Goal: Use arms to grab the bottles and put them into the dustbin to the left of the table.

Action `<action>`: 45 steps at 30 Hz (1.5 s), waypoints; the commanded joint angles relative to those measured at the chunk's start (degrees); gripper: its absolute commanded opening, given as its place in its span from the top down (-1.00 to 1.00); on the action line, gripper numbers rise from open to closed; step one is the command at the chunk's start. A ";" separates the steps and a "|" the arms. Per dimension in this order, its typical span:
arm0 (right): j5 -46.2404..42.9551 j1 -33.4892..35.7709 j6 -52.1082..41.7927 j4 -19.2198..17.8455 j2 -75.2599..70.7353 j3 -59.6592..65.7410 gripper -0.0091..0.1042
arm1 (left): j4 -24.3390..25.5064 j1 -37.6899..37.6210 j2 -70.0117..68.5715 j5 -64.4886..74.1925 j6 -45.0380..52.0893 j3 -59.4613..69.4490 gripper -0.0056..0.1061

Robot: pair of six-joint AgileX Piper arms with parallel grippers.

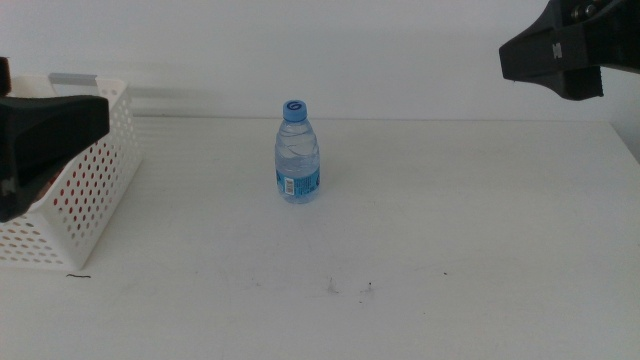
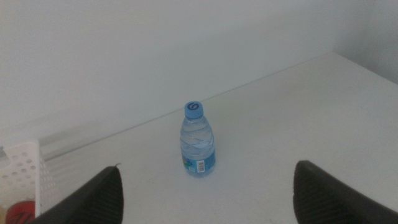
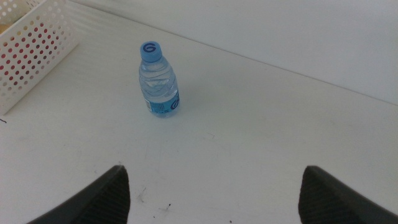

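Note:
A small clear water bottle (image 1: 297,155) with a blue cap stands upright on the white table (image 1: 450,220), left of the middle. It also shows in the left wrist view (image 2: 197,142) and the right wrist view (image 3: 158,81). My left gripper (image 1: 45,140) hangs above the white perforated dustbin (image 1: 85,190) at the table's left, jaws wide open and empty (image 2: 208,199). My right gripper (image 1: 555,50) hangs high at the far right, open and empty (image 3: 214,199). Something red (image 2: 22,213) lies in the dustbin. The yellow tea bottle is partly in view in the dustbin.
The dustbin also shows in the left wrist view (image 2: 22,168) and the right wrist view (image 3: 31,50). A few dark specks (image 1: 368,288) mark the table near the front. A white wall runs behind the table's far edge.

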 commanded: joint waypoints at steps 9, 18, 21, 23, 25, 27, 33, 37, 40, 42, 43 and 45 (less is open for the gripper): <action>-0.51 0.08 -0.13 -0.55 -0.36 -0.37 -0.68 | 4.44 -0.34 -0.12 -7.87 -1.40 -0.43 -0.78; -0.50 0.08 -0.13 -0.53 -0.36 -0.37 -0.68 | 14.24 -14.63 5.98 -70.60 -21.76 40.63 -0.78; -0.50 0.08 -0.13 -0.64 -0.13 -0.37 -0.68 | 10.96 -15.54 13.51 -81.64 -22.74 47.05 -0.78; -0.50 0.08 -0.13 -0.97 -0.13 -0.37 -0.68 | 9.51 -15.54 18.18 -81.86 -22.60 47.33 -0.78; -0.50 0.08 -0.13 -0.25 -0.13 -0.37 -0.68 | 9.76 -15.54 22.85 -83.71 -22.37 47.12 -0.78; -0.50 0.08 -0.13 -0.38 -0.13 -0.37 -0.68 | 10.45 -15.54 27.20 -87.84 -22.37 47.12 -0.78; -0.50 0.08 -0.13 -0.52 -0.13 -0.37 -0.68 | 9.01 -15.54 40.96 -96.76 -18.26 43.39 -0.78; -0.50 0.08 -0.13 -0.52 -0.13 -0.37 -0.68 | 10.89 -14.50 52.63 -105.00 -21.78 37.90 -0.78; -0.50 0.08 -0.13 -0.52 -0.13 -0.37 -0.68 | 18.81 -11.37 60.85 -107.38 -26.26 31.97 -0.78; -0.50 0.08 -0.13 -0.52 -0.13 -0.37 -0.68 | 23.23 -9.74 65.36 -107.52 -27.66 27.53 -0.78; -0.50 0.08 -0.13 -0.52 -0.13 -0.37 -0.68 | 24.01 -9.44 66.91 -107.28 -27.78 25.44 -0.78; -0.50 0.08 -0.13 -0.52 -0.13 -0.37 -0.68 | 24.39 -9.16 70.31 -106.11 -27.78 21.63 -0.78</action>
